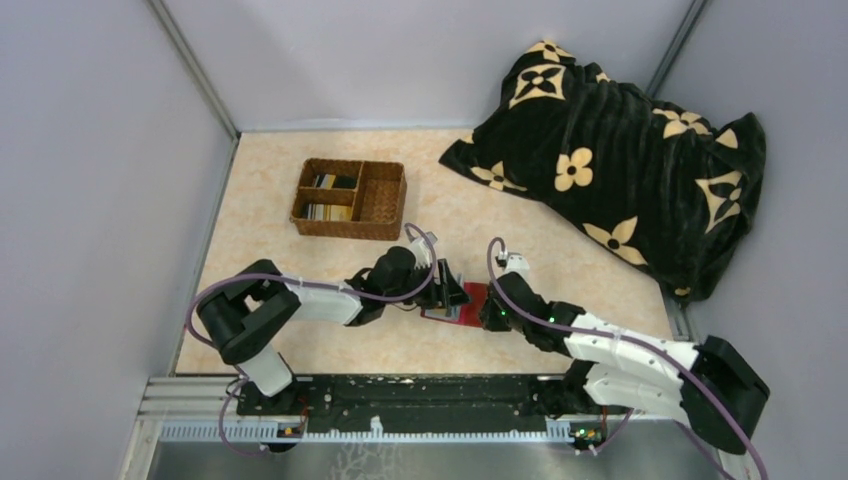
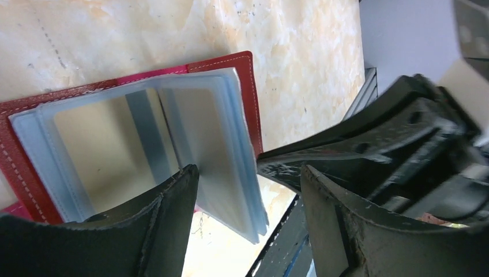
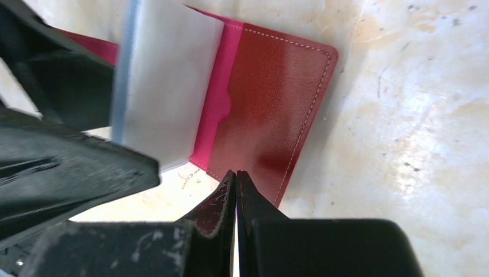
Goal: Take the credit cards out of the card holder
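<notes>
Near the front edge of the bench [image 1: 330,345], the card holder [image 3: 271,104] lies open between both arms. The left claw [image 2: 247,184] is released, its fingers either side of the clear pockets [image 2: 202,127]. The right claw [image 3: 235,180] is clenched, tips at the red cover's rim; whether it nips the leather is unclear. Credit cards [image 1: 329,211] lie in the left compartments of the wicker basket [image 1: 385,228], too small to count.

We see a pale, marbled beige tabletop [image 1: 430,190], marked with small dark specks in the wrist views. Three things lie on it. At eleven o'clock from its middle stands a brown wicker divided basket [image 1: 345,229]. From one to three o'clock a black blanket [image 1: 610,150] with cream flower motifs lies heaped in the far right corner. Near six o'clock the red card holder [image 1: 468,302] lies open, its clear pockets fanned upward
</notes>
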### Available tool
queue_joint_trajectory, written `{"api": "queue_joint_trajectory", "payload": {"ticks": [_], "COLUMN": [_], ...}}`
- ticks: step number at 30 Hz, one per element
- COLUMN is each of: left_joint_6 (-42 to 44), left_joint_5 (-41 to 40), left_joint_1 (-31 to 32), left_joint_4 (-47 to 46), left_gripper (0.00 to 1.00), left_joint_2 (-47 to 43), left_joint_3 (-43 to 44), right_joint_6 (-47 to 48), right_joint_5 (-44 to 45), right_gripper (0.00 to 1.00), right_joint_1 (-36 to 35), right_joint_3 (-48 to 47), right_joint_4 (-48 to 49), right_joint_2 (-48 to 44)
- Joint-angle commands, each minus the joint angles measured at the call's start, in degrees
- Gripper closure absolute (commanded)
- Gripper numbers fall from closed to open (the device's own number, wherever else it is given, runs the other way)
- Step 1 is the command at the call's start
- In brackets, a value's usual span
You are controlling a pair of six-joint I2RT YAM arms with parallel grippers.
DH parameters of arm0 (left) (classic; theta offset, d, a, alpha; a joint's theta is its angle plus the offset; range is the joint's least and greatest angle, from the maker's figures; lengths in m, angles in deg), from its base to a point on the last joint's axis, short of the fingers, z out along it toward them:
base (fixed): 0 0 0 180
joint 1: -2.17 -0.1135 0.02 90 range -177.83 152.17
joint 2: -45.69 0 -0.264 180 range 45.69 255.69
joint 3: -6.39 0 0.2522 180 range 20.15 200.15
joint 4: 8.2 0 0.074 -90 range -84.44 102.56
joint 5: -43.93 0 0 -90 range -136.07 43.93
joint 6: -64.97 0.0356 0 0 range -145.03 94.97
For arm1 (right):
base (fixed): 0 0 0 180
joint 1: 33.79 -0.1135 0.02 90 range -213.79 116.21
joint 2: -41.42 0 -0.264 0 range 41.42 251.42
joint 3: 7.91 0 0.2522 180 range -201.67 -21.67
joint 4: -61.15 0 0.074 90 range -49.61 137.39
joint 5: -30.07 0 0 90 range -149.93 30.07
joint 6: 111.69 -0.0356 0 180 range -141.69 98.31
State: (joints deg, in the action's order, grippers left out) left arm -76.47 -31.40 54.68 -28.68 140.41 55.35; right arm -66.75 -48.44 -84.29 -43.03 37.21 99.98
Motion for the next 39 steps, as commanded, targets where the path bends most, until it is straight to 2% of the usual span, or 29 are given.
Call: {"api": "queue_joint_trajectory", "payload": {"ticks": [1,7,14,17,20,27,29,33,39], "left_joint_6": [-0.2,-0.3,0.0,1.2,3.3,6.2,7.5,9.7,10.5], "left_joint_5": [1.1,1.2,0.8,-1.7,-4.4,-6.7,-8.4,-12.5,-13.0], "left_joint_1": [1.1,3.0,3.6,3.4,2.8,-1.4,-2.0,-2.3,-2.3], "left_joint_4": [-1.8,-2.0,-1.9,-1.3,3.3,8.8,11.1,15.5,16.5], "left_gripper": [0.29,0.29,0.29,0.29,0.28,0.27,0.27,0.27,0.27], "left_joint_2": [2.1,4.1,4.6,2.4,-0.3,-4.6,-4.9,-4.8,-2.7], "left_joint_3": [2.6,5.6,5.9,4.5,4.6,2.0,1.9,2.1,2.2], "right_joint_6": [0.6,1.3,0.9,1.3,1.4,2.8,2.8,2.8,3.2], "right_joint_5": [3.8,6.5,8.8,7.8,6.6,4.0,3.5,3.6,3.4], "right_gripper": [1.00,1.00,1.00,1.00,1.00,1.00,0.94,0.72,0.69], "right_joint_1": [0.1,0.2,0.2,0.2,0.2,0.2,0.2,0.2,0.7], "right_joint_3": [-1.9,-4.3,-4.6,-4.4,-4.7,-5.6,-5.8,-6.3,-6.7], "right_joint_4": [-6.5,-12.6,-14.1,-11.9,-9.3,-2.6,-1.2,0.1,1.5], "right_joint_2": [-8.0,-13.5,-15.1,-13.3,-9.7,-1.9,0.4,2.9,5.4]}}
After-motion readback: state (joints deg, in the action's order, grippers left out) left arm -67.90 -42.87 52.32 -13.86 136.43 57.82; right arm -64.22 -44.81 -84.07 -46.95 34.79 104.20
